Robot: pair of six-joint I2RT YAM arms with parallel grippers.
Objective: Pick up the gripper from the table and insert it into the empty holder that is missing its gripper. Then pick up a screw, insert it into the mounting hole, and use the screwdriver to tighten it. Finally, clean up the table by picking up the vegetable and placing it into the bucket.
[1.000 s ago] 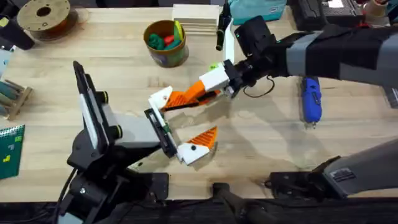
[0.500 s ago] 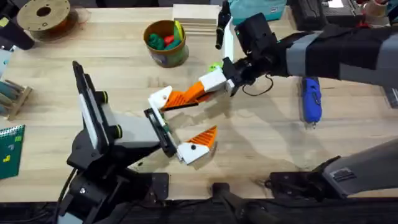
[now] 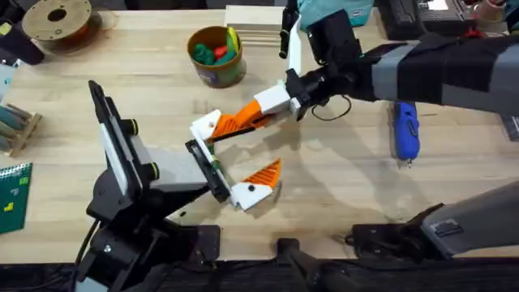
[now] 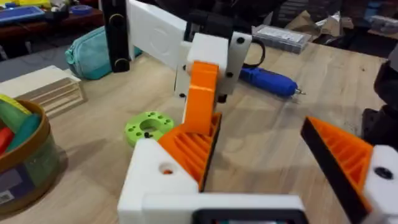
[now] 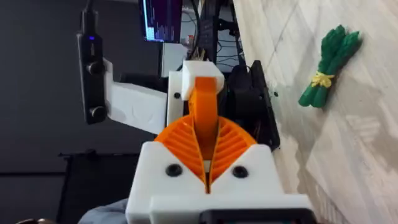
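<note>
The bucket [image 3: 212, 77] stands upright at the far side of the tabletop [image 3: 340, 186]. It holds red and green toys, with a yellow piece leaning at its rim. Just on my side of the bucket, my right tool [image 3: 251, 118] reaches in from the right. Its two ribbed orange pads are pressed together, pinching the gripper [image 3: 233, 123] between them. The gripper's other end lies against the holder [image 3: 206, 128], the white finger base on the bucket side of my left tool [image 3: 258, 146].

My left tool is spread wide. The holder is its finger nearer the bucket. Its twin [image 3: 250, 193], with its own orange tip, sits farther from the bucket, toward my bases, and touches nothing but air.

A flat green disc [image 4: 148, 126] lies on the tabletop between the bucket and my right tool, beside the pinched gripper.

The vegetable [image 5: 328, 65] lies flat on bare tabletop, outside the bucket. I cannot tell how far from the bucket it is.

Farthest from the bucket, well apart to the right and beyond my right arm, the screwdriver [image 3: 405, 130] lies untouched. Its thin bit points toward my side.
</note>
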